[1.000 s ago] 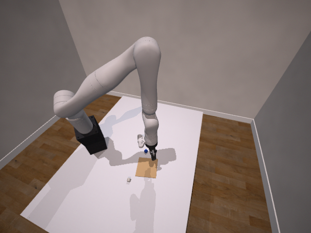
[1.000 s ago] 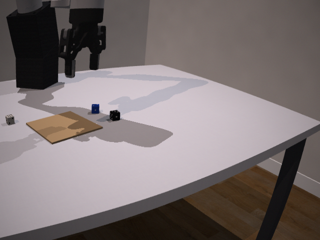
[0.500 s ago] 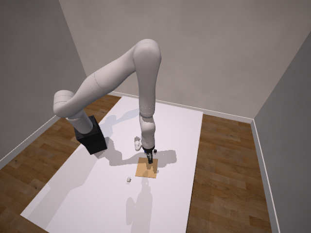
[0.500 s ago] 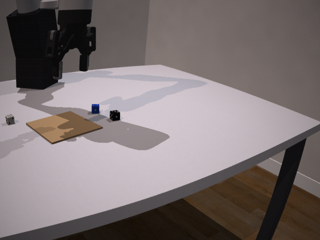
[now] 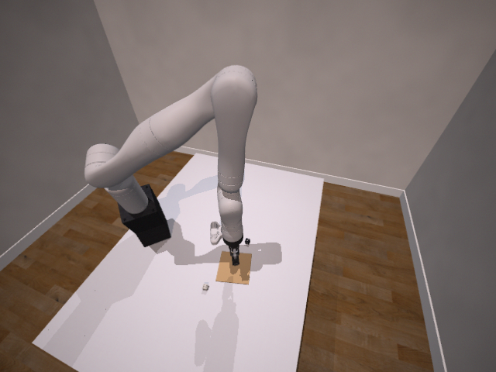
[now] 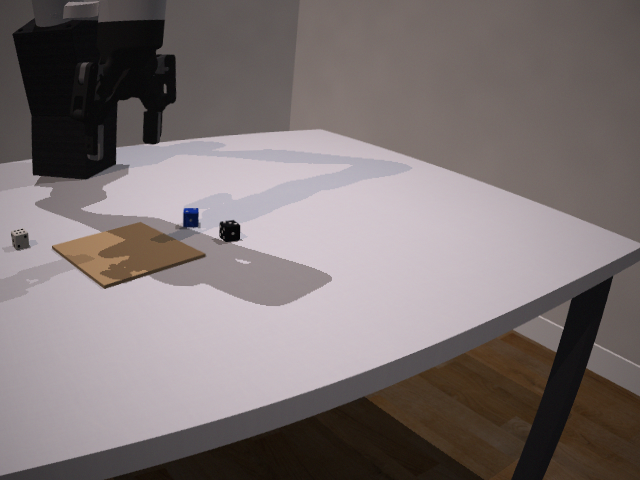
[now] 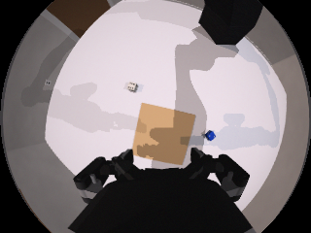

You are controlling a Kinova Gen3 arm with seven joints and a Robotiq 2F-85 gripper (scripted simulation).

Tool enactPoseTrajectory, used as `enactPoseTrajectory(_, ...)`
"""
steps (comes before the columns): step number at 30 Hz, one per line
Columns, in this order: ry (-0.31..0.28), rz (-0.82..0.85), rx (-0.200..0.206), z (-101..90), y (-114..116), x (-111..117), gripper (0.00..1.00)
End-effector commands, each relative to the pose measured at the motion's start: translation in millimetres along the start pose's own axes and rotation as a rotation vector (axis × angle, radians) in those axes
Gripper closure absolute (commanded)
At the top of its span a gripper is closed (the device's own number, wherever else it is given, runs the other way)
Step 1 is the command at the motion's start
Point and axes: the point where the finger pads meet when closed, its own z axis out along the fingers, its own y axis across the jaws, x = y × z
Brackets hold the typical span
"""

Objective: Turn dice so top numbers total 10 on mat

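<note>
1. Seeing the pincer (image 5: 235, 263) (image 6: 123, 148) (image 7: 161, 155) wide open, nothing between the fingers. Pointing down, up off the table (image 5: 272, 320) (image 6: 387, 310) (image 7: 97, 58), and overlapping part of the mat (image 5: 224, 276) (image 6: 149, 258) (image 7: 165, 123) in the top view.
2. Got the tan mat lying flat on the white table, partly under shadow. Counting zero dice on it so far, so not done yet.
3. Spotting the white die (image 5: 205, 286) (image 6: 20, 238) (image 7: 132, 86) out on the table, off to one side of the mat. Looks like a six on top, going by the exterior view.
4. Finding the blue die (image 6: 190, 217) (image 7: 210, 135) on the table too, near the mat on another side. Can't make it out in the top view, and can't read its top number for sure.
5. Catching the black die (image 5: 246, 241) (image 6: 229, 230) close to the blue one, apart from it and off the mat. Can't pick it out in the wrist view. Too small to call its top number.
6. Noticing the pale arm (image 5: 234, 120) bent high over the table, rising from the black pedestal (image 5: 158, 230) (image 6: 56, 139) (image 7: 230, 24).
</note>
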Motion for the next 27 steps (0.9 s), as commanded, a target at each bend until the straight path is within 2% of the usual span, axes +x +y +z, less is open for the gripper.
enactPoseTrajectory(1, 0.001, 0.015, 0.002, -1.0, -9.0, 9.5, 0.00)
enactPoseTrajectory(7, 0.001, 0.015, 0.002, -1.0, -9.0, 9.5, 0.00)
enactPoseTrajectory(8, 0.001, 0.044, 0.001, -1.2, -17.7, 21.7, 0.00)
enactPoseTrajectory(17, 0.001, 0.044, 0.001, -1.2, -17.7, 21.7, 0.00)
enactPoseTrajectory(18, 0.001, 0.072, 0.001, -1.9, -25.6, 33.7, 0.00)
enactPoseTrajectory(26, 0.001, 0.072, 0.001, -1.9, -25.6, 33.7, 0.00)
enactPoseTrajectory(27, 0.001, 0.100, 0.001, -2.8, -32.8, 45.4, 0.00)
